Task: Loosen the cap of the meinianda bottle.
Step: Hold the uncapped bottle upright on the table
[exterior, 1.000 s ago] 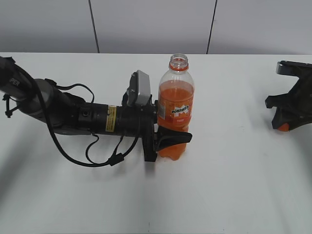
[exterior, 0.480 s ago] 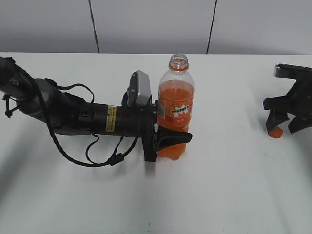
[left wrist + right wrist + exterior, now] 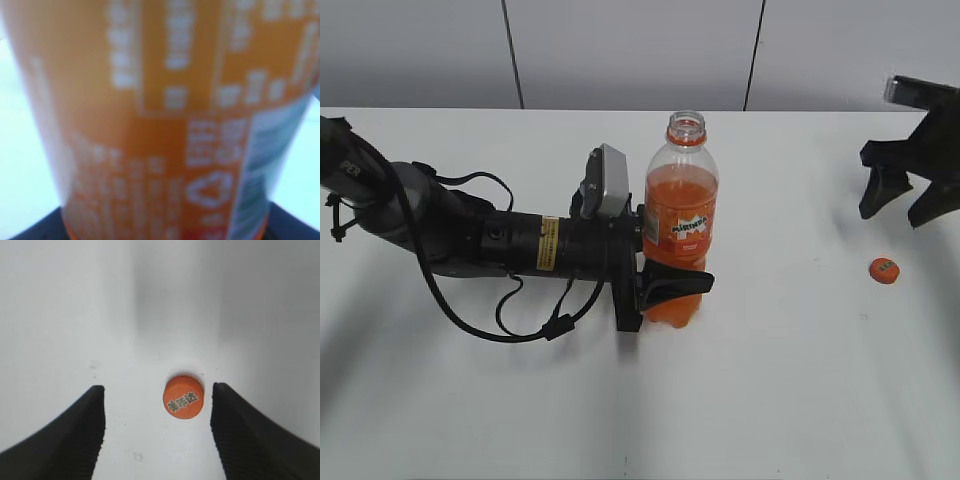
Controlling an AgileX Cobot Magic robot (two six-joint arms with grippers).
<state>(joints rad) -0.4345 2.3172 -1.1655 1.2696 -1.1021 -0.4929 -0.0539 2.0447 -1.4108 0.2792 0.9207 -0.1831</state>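
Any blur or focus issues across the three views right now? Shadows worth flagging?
Left wrist view: the meinianda bottle fills the frame, too close, its label print soft and unreadable. Right wrist view: sharp; the cap shows crisp lettering, with a faint grey shadow band on the table above it. Exterior view: mostly sharp, but the right pincer is slightly smeared; soft shadows under the left arm.

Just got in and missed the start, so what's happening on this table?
The left gripper holds the meinianda bottle upright on the white table. The bottle's neck is open. The cap lies on the table off to the right, and the right gripper hangs open above it, not touching it.
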